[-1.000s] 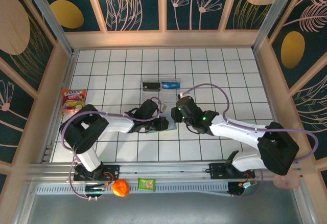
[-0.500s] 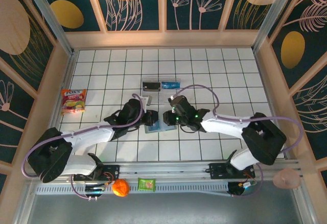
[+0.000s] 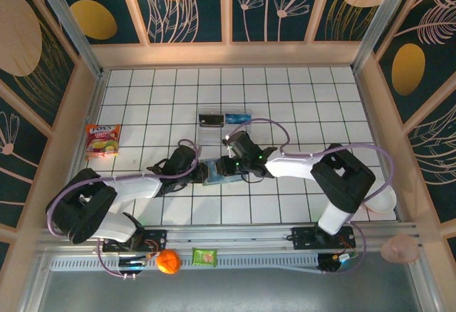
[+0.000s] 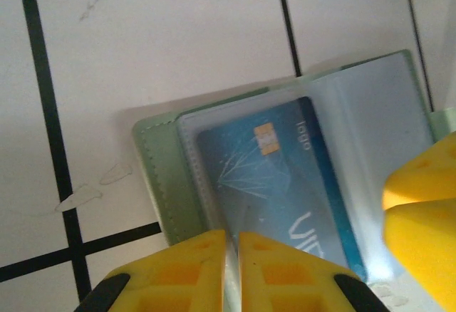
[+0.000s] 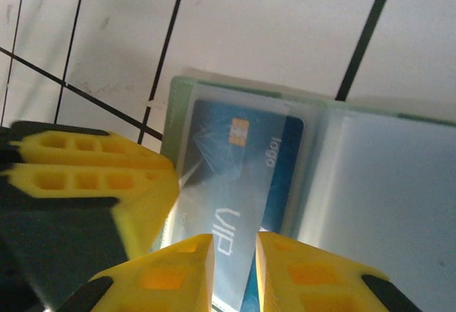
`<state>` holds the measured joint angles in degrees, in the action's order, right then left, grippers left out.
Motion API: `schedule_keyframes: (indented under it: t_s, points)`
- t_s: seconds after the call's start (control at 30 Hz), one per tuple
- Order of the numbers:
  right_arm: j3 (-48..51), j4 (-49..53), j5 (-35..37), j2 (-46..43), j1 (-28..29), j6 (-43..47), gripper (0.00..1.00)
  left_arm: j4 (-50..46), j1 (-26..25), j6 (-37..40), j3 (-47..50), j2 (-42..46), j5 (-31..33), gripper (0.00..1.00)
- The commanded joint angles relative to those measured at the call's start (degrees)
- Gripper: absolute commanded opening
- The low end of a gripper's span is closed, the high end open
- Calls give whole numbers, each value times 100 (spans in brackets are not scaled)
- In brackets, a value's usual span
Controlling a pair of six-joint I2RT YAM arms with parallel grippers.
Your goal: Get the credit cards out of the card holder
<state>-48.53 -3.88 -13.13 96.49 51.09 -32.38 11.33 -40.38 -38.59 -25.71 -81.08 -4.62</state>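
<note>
Right wrist, card [image 5: 239, 177] lengthwise toward right hand [image 5: 235, 244], grip unclear, left hand [image 4: 231, 244] closing on holder [image 4: 160, 177].

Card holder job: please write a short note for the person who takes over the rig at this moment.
Left gripper: closing on an edge of the open card holder.
Right gripper: part open, seemingly around the blue card, which sits in its pocket.
Done: what look like a dark card and a second blue card lie in the clear tray.
Left: pull the blue card out; other pockets cannot be judged.
</note>
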Motion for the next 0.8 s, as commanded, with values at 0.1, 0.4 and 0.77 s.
schedule_keyframes:
  t_s: [0.1,0.4,0.77]
  points:
    - [-214,107,-7,210,-7,-107,24,-61,59,136,-17,-171,223,9]
    - [-257,-42,-456,370,28,-93,28,-70,66,145,23,-84,150,8]
    - [-361,575,346,595,71,-84,28,-52,70,147,37,-92,110,6]
